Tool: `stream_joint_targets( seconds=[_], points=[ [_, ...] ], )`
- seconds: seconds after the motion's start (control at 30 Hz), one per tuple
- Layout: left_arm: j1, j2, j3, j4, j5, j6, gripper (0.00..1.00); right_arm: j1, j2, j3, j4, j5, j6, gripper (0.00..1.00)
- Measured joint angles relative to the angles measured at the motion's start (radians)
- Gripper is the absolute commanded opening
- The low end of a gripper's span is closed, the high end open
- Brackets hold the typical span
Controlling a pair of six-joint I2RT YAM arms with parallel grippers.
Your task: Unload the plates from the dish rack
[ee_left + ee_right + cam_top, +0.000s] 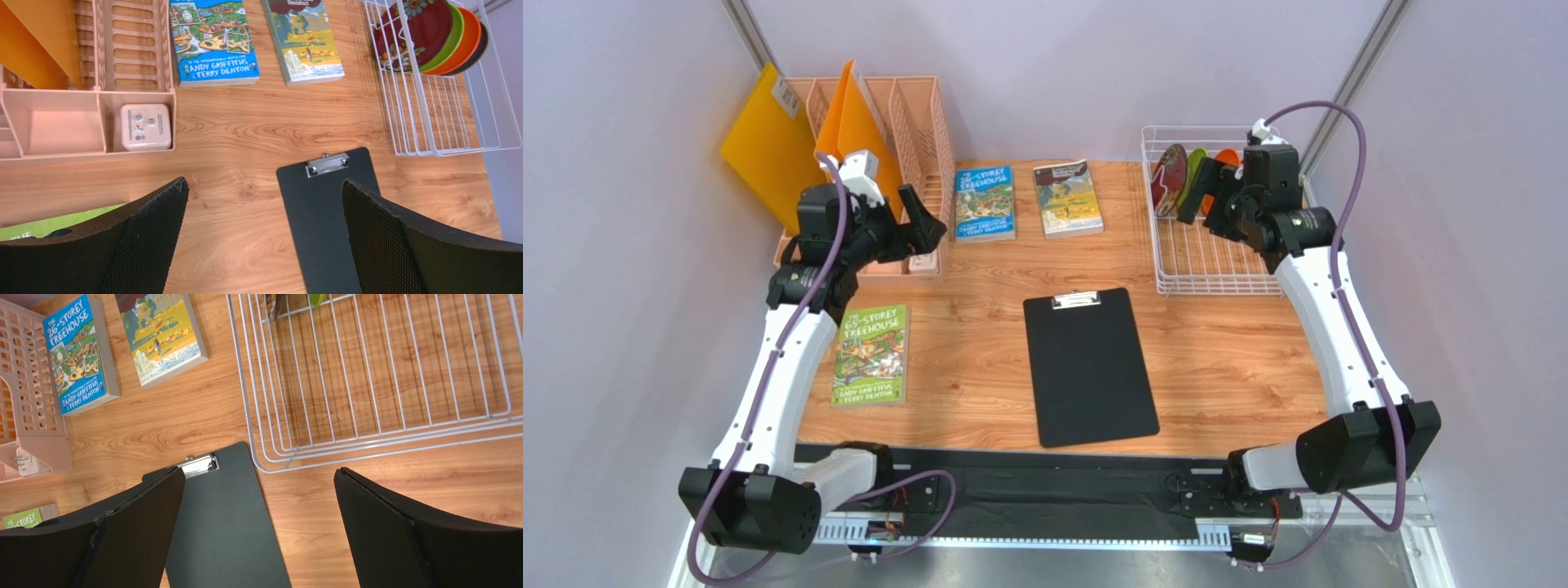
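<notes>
Four small round plates stand on edge, packed face to face, at the far end of the white wire dish rack (1217, 265), which sits at the right rear of the wooden table (1210, 368). From the left wrist view they run in order: the dark red plate with a flower pattern (422, 27), the lime green plate (453, 38), the orange plate (469, 37) and, showing only as a thin sliver behind, the dark teal-grey plate (482, 40). The rest of the rack's wire floor holds nothing. The right gripper (258, 478) hangs over the rack just beside the plates, its two black fingers spread wide apart with nothing between them; its camera looks down on the rack's near corner and the clip end of the black clipboard (1090, 368), which lies flat in the middle of the table. The left gripper (263, 190) is well apart from the rack, above the left side of the table beside the peach plastic file organiser (897, 116), and its fingers are likewise spread and hold nothing. A yellow folder and an orange folder (772, 141) lean in the organiser, and a small white square device (145, 126) lies in its low front tray. A blue paperback book (984, 202) and a yellow-covered paperback book (1066, 196) lie side by side at the back of the table, between organiser and rack, and a green paperback book (871, 355) lies near the left edge.
</notes>
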Motion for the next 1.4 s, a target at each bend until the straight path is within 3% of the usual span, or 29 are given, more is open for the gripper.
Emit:
stream_joint_targets(
  seconds=[0.27,0.53,0.67,0.7,0.87,1.33,1.4],
  points=[
    [0.042,0.059,-0.013,0.054,-0.012,-0.057,1.0,-0.001,0.072,0.103,0.072,-0.068,-0.106,1.0],
    [0.053,0.146,-0.098,0.195,0.076,-0.089,1.0,0.0,0.415,0.414,0.066,0.039,-0.197,0.9],
    [0.002,0.198,-0.098,0.232,0.053,-0.085,0.99,0.0,0.593,0.594,0.036,0.083,-0.221,0.81],
    [-0.016,0.21,-0.095,0.236,0.044,-0.082,1.0,0.0,0.629,0.631,0.031,0.091,-0.227,0.75],
    [-0.151,0.275,-0.06,0.24,-0.057,-0.041,0.99,0.0,0.763,0.755,0.019,0.142,-0.248,0.73],
    [-0.238,0.323,-0.041,0.248,-0.267,0.046,1.0,-0.002,0.92,0.813,0.02,0.211,-0.295,0.68],
    [-0.242,0.326,-0.041,0.248,-0.282,0.05,1.0,-0.005,0.934,0.814,0.02,0.212,-0.303,0.59]
  ],
)
